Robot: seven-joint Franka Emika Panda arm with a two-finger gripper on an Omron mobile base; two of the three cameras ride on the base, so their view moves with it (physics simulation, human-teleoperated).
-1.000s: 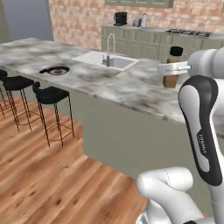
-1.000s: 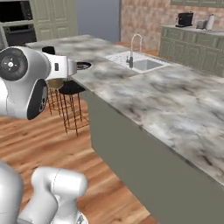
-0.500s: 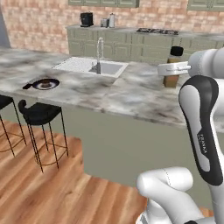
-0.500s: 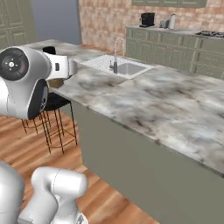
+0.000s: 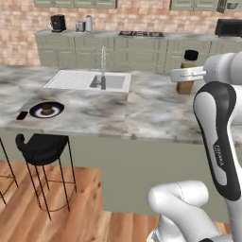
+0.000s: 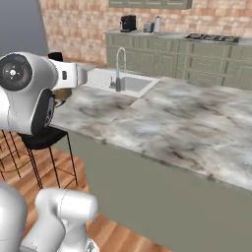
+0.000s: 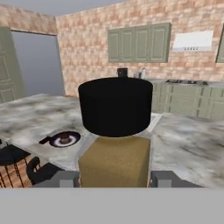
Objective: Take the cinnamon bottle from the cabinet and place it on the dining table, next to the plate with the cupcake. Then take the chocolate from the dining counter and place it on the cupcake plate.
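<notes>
The cinnamon bottle (image 7: pixel 114 159), brown with a black cap, stands upright between my finger tips, and my gripper (image 7: pixel 116 179) is shut on it. From the left base view the bottle (image 5: pixel 185 86) hangs in the gripper (image 5: pixel 185 75) above the right part of the marble dining counter (image 5: pixel 151 111). In the right base view the bottle (image 6: pixel 62 93) peeks out from behind my arm. The plate (image 5: pixel 56 110) with the cupcake (image 5: pixel 46 108) lies near the counter's left front edge, and the dark chocolate (image 5: pixel 22 115) lies just left of it. The hand view shows the plate (image 7: pixel 72 140) and chocolate (image 7: pixel 45 140) lower left of the bottle.
A sink (image 5: pixel 90 80) with a tall faucet (image 5: pixel 103 64) is set into the counter behind the plate. Black stools (image 5: pixel 42 146) stand on the wood floor in front of the counter. Cabinets with a coffee machine (image 5: pixel 58 22) and a stove (image 5: pixel 139 33) line the brick back wall.
The whole scene has slid sideways in both base views, so the base has moved; the plate and sink now sit further left. The bottle stays in my gripper.
</notes>
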